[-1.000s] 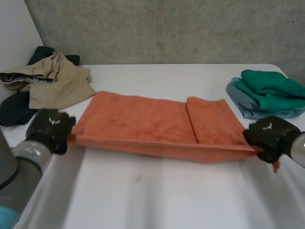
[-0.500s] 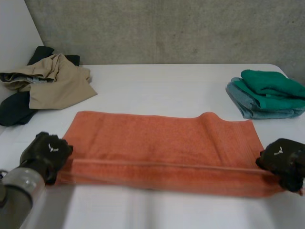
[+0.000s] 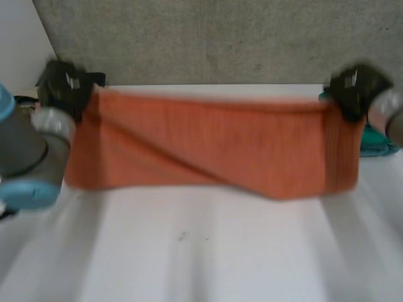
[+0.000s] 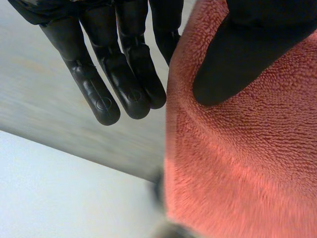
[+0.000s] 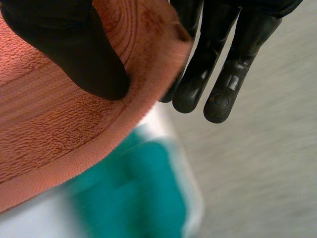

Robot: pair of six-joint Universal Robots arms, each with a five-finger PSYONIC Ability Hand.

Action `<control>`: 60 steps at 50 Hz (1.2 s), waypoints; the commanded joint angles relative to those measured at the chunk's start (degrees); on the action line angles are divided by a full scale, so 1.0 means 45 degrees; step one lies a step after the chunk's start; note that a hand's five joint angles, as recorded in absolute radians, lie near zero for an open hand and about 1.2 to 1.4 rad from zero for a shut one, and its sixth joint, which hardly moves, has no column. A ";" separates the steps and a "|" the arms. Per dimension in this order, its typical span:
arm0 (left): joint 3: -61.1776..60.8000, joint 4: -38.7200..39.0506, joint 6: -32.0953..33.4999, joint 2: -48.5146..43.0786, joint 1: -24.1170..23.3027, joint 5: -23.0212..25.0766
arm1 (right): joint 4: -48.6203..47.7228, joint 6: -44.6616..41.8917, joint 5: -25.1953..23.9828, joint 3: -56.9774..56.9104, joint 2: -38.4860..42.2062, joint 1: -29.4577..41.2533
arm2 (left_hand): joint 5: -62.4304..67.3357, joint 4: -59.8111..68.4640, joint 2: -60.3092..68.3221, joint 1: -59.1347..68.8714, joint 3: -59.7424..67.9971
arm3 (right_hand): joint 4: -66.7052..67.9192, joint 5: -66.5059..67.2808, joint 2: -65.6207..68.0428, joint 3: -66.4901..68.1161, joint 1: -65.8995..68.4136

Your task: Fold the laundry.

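Orange terry towel (image 3: pixel 214 145) hung in the air, stretched wide between the two hands, with its top edge level with them and its lower edge sagging to a shallow point above the white table (image 3: pixel 208 251), apparently clear of it. A slanting crease ran across its face. The left hand (image 3: pixel 63 85) gripped the upper corner on its side. In the left wrist view the thumb pressed into the pile while the other fingers lay straight beside the towel's edge, so the cloth looked pinched rather than wrapped. The right hand (image 3: pixel 352 88) held the opposite upper corner the same way, thumb on the cloth near the hem and straight fingers past the edge. A folded green stack (image 3: pixel 378 135) sat on the table, partly hidden behind that corner.

I judged this to be the spreading step, ahead of the first fold. The next move called for lowering the towel flat with both pinches kept tight and the hands level, so the hanging edge landed straight and no crease got trapped
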 commanded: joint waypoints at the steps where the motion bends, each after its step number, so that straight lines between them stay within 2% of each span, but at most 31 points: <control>1: 0.5244 0.1828 0.0192 -0.0884 -0.0371 -0.0417 | -0.3026 0.1646 0.0995 -0.6416 0.1411 0.0932 | 0.2934 0.2457 0.2499 0.3494 0.2581 | 0.2589 0.2928 0.2755 0.2689 0.5275; 5: 0.5834 0.2375 -0.0588 -0.0709 -0.0488 -0.0886 | -0.4413 0.2563 0.1054 -0.6361 0.1120 0.0990 | 0.2934 0.2457 0.2499 0.3494 0.2581 | 0.2589 0.2928 0.2755 0.2689 0.5275; 9: 0.5562 0.2395 -0.1721 -0.0377 -0.0391 -0.0945 | -0.4592 0.3345 0.0956 -0.5503 0.0767 0.0854 | 0.2934 0.2457 0.2499 0.3494 0.2581 | 0.2589 0.2928 0.2755 0.2689 0.5275; 15: 0.3045 0.2161 -0.2465 0.0385 -0.0332 -0.0906 | -0.4552 0.3698 0.0702 -0.3257 0.0552 0.0815 | 0.2934 0.2457 0.2499 0.3494 0.2581 | 0.2589 0.2928 0.2755 0.2689 0.5275; 27: -0.2444 0.2083 -0.3304 0.0308 -0.0273 -0.0594 | -0.4514 0.3523 -0.0704 0.2153 0.0415 0.0795 | 0.2934 0.2457 0.2499 0.3494 0.2581 | 0.2589 0.2928 0.2755 0.2689 0.5275; 33: -0.4338 0.2044 -0.3384 -0.0160 -0.0351 -0.0301 | -0.3461 0.3152 -0.0919 0.4127 0.0747 0.0795 | 0.2934 0.2457 0.2499 0.3494 0.2581 | 0.2589 0.2928 0.2755 0.2689 0.5275; 36: -0.5004 0.1927 -0.3247 -0.0181 -0.0390 -0.0301 | -0.2095 0.2450 -0.0919 0.4713 0.0631 0.0640 | 0.2934 0.2457 0.2499 0.3494 0.2581 | 0.2589 0.2928 0.2755 0.2689 0.5275; 40: -0.6059 0.1031 -0.2857 0.0344 -0.0430 -0.0301 | -0.0006 0.1065 -0.0919 0.5377 0.0436 -0.0141 | 0.2934 0.2457 0.2499 0.3494 0.2581 | 0.2589 0.2928 0.2755 0.2689 0.5275; 41: -0.6467 0.0371 -0.2585 0.0946 -0.0372 -0.0301 | 0.0404 0.0771 -0.0919 0.5514 0.0338 -0.0316 | 0.2934 0.2457 0.2499 0.3494 0.2581 | 0.2589 0.2928 0.2755 0.2689 0.5275; 44: -0.7016 -0.0804 -0.2212 0.1808 -0.0313 -0.0320 | 0.2006 -0.0479 -0.0841 0.6216 -0.0714 -0.0961 | 0.2934 0.2457 0.2499 0.3494 0.2581 | 0.2589 0.2928 0.2755 0.2689 0.5275; 52: -0.8617 -0.6093 -0.1821 0.4756 -0.0273 -0.0282 | 0.5055 -0.3838 -0.0958 0.8579 -0.3644 -0.2933 | 0.2934 0.2457 0.2499 0.3494 0.2581 | 0.2589 0.2928 0.2755 0.2689 0.5275; 56: -0.9028 -0.7075 -0.1704 0.5345 -0.0332 -0.0281 | 0.5837 -0.5343 -0.0958 0.9557 -0.4642 -0.3696 | 0.2934 0.2457 0.2499 0.3494 0.2581 | 0.2589 0.2928 0.2755 0.2689 0.5275; 60: -0.8913 -0.6961 -0.1022 0.5366 -0.0235 -0.0359 | 0.5936 -0.6048 -0.0977 0.9890 -0.4780 -0.3951 | 0.2934 0.2457 0.2499 0.3494 0.2581 | 0.2589 0.2928 0.2755 0.2689 0.5275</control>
